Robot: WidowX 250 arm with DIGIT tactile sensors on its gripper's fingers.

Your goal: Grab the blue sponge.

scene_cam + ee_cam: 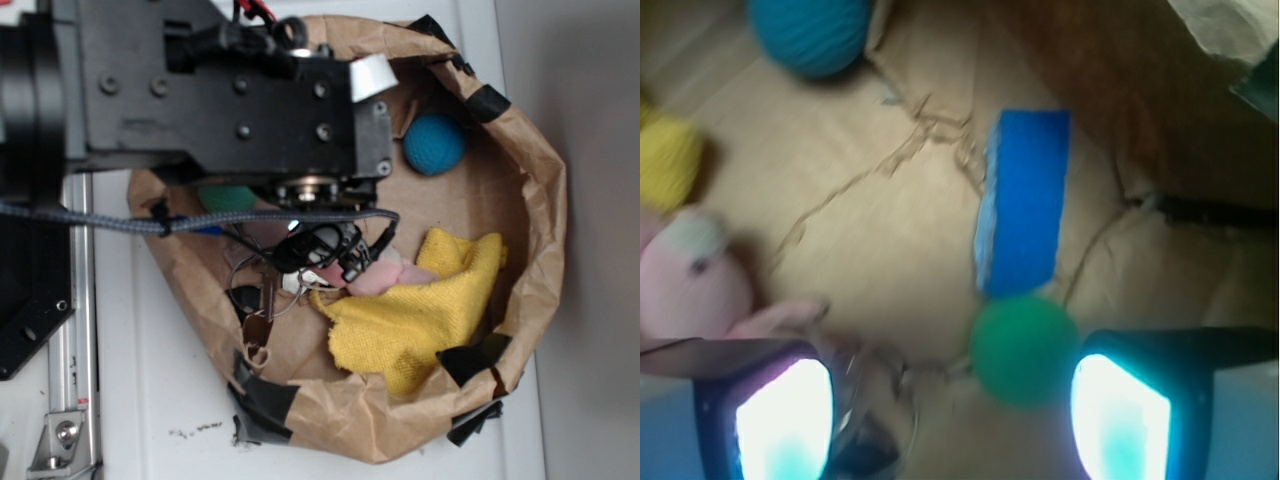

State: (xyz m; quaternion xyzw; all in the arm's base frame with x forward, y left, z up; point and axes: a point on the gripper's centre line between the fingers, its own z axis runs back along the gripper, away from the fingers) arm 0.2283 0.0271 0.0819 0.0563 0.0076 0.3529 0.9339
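Observation:
In the wrist view the blue sponge (1025, 210) lies flat on the brown paper, long side pointing away from me, with a paler edge on its left. It is ahead of my gripper (952, 400) and slightly right of centre. The gripper is open, with its two lit fingers (785, 420) far apart and nothing between them. A green ball (1023, 350) touches the sponge's near end, just inside the right finger. In the exterior view the arm covers the sponge except for a blue sliver (208, 229).
Everything sits inside a crumpled brown paper bag (530, 200) with black tape on its rim. A teal ball (434, 143) (810, 35), a yellow cloth (420, 310), a pink soft toy (690, 290) and a ring of keys (255, 300) also lie in it.

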